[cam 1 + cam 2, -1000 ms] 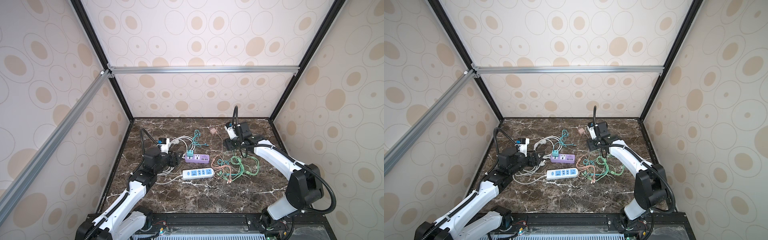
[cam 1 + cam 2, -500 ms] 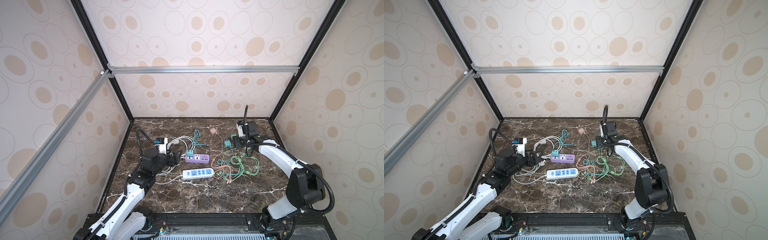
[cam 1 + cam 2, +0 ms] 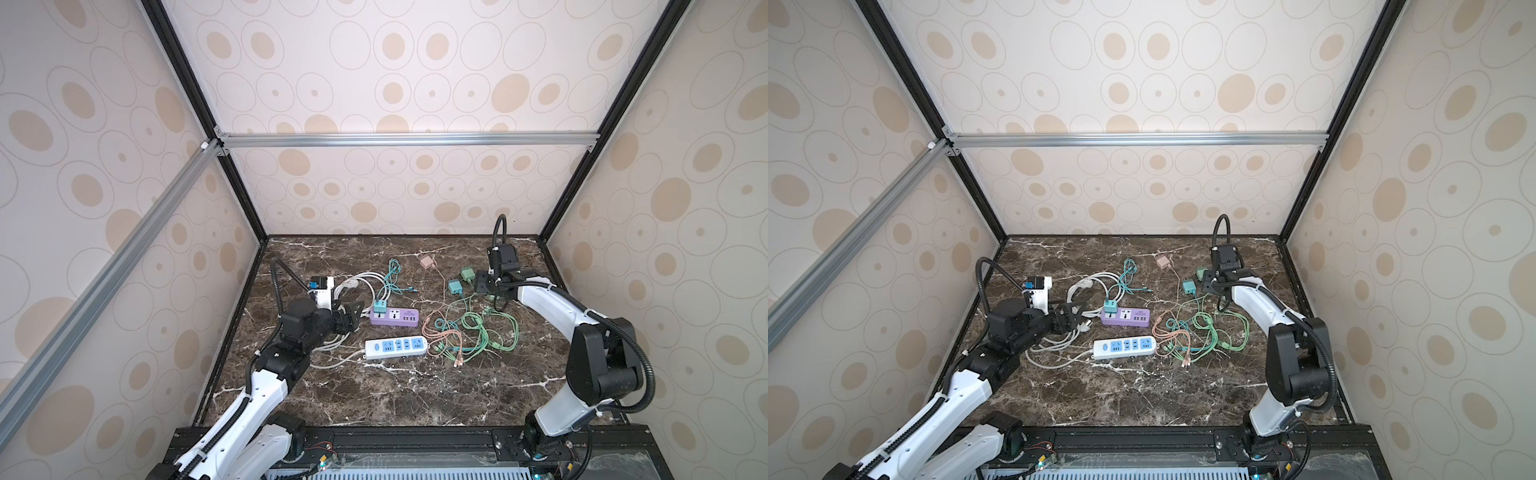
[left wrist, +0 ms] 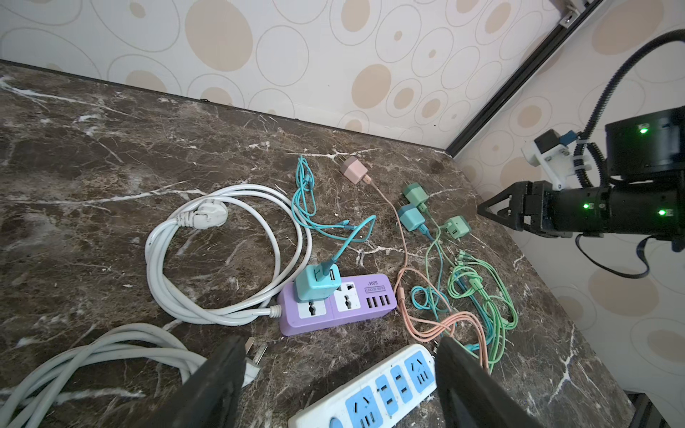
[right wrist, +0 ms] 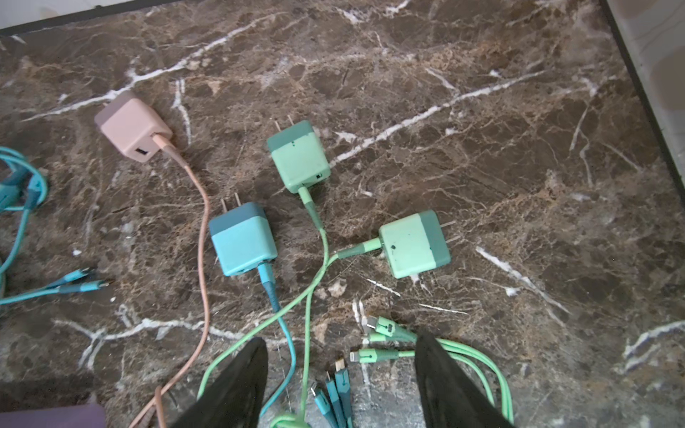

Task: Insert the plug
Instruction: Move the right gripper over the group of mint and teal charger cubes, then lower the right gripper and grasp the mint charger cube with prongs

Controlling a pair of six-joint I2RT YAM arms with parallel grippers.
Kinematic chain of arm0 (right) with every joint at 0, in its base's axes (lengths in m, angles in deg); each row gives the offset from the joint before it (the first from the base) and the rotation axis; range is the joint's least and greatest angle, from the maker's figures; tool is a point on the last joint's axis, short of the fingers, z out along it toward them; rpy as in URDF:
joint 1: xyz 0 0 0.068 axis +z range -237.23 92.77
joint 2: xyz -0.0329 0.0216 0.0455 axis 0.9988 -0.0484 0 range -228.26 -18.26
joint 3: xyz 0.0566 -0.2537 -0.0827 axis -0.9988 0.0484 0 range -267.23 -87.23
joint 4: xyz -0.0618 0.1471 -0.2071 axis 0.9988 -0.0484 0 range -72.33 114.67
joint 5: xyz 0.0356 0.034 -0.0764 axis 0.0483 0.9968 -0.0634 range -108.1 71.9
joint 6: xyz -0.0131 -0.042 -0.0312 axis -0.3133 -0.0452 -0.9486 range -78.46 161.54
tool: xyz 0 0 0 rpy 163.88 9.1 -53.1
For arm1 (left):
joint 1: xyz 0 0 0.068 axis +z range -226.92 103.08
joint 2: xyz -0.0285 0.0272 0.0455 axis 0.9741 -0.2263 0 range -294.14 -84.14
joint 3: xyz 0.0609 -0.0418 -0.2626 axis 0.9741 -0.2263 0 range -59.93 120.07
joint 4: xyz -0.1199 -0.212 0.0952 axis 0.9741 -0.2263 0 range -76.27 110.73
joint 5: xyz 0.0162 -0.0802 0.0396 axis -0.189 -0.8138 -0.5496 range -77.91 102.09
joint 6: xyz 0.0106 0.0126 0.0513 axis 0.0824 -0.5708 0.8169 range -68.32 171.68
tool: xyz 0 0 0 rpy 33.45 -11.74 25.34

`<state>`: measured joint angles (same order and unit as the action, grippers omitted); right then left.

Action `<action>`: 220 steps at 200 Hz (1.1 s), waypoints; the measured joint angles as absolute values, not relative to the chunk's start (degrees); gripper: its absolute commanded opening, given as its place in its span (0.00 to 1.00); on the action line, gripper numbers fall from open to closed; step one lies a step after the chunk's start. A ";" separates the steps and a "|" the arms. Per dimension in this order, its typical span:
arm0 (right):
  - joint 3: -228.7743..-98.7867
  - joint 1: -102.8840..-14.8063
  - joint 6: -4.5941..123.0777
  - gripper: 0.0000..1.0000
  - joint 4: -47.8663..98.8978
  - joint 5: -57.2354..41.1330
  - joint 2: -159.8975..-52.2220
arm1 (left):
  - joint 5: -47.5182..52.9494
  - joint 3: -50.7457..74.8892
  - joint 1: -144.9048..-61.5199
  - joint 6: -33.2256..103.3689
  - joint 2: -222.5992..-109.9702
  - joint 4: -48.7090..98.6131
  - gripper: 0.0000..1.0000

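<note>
While the right gripper (image 5: 341, 339) hovers, jaws spread and empty, over the loose blue plug (image 5: 242, 241) and two green plugs (image 5: 298, 155) lying flat on the table (image 5: 482, 111), the left gripper (image 4: 341, 341) sits near the purple power strip (image 4: 333, 307), jaws likewise parted, probably to steady it.

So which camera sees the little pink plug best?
The right wrist view: the pink plug is big, close and sharp there. The left wrist view shows it smaller, and in both top views it is just a tiny speck.
</note>
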<state>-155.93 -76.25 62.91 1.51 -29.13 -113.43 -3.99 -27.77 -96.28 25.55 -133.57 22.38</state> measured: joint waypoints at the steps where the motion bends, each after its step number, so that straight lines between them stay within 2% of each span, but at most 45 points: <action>1: -155.93 -76.29 63.02 0.67 1.51 -29.17 -113.50 | -3.99 -27.79 -96.28 25.55 -133.57 22.36 0.81; 74: -155.67 -80.77 70.93 0.69 4.00 -28.04 -117.72 | -3.64 -28.42 -96.26 25.50 -134.73 23.67 0.81; 126: -155.65 -80.81 75.56 0.69 6.43 -26.88 -121.43 | -2.52 -29.67 -96.26 25.48 -134.05 24.42 0.81; 220: -153.29 -80.81 83.12 0.70 10.43 -26.94 -121.52 | -1.50 -30.13 -96.26 25.44 -133.40 24.76 0.82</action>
<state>-153.29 -80.81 83.12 10.43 -26.94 -121.52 -1.50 -30.13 -96.26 25.44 -133.40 24.76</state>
